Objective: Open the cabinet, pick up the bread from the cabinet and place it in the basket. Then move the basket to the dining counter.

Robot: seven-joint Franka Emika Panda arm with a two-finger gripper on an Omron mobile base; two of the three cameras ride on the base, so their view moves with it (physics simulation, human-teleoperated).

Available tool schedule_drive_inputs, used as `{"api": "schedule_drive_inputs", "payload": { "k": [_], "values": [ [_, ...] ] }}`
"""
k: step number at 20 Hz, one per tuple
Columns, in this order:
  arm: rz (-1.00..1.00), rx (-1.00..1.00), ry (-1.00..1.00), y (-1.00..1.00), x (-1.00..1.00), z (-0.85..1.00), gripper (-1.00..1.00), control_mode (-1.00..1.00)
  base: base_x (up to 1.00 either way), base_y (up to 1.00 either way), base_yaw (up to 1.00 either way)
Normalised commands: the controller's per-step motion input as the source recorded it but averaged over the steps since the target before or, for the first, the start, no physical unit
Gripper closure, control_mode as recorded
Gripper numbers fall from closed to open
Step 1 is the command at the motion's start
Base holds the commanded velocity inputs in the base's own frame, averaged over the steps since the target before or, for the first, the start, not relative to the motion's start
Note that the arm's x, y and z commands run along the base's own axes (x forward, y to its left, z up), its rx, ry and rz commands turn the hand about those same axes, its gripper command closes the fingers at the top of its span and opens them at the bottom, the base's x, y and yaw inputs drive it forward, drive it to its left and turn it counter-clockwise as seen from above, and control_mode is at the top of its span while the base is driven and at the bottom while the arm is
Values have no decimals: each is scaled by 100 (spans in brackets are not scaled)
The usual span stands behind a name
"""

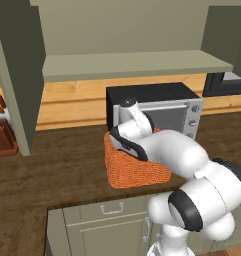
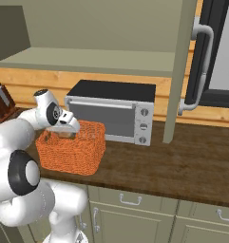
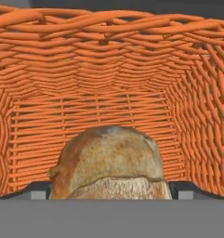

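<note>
Both fingers of the gripper (image 3: 111, 189) are spread wide on either side of the bread (image 3: 108, 162), which is seen at the open top of the basket (image 1: 134, 172) near the worktop's front edge, apparently so it can be left there.

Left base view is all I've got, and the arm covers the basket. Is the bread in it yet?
Observer: Not yet. The hand view shows the bread at the basket's open top, with woven walls all round it.
Operator: Has the hand let go?
Observer: Can't tell. Its finger tips stand wide, one on each side of the loaf. Contact is unclear.
Operator: Where's the hand?
Observer: In the right base view, the hand points down into the basket's open top, in front of the microwave.
</note>
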Motion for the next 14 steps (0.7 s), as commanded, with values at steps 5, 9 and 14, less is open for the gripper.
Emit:
{"api": "schedule_drive_inputs", "payload": {
  "k": [5, 9, 14],
  "values": [
    [0, 0, 13, -3, 30, -44, 100, -100, 0, 0, 0],
    [0, 2, 9, 0, 4, -34, 100, -100, 0, 0, 0],
    [0, 2, 5, 0, 0, -18, -100, -100, 0, 0, 0]
  ]
}}
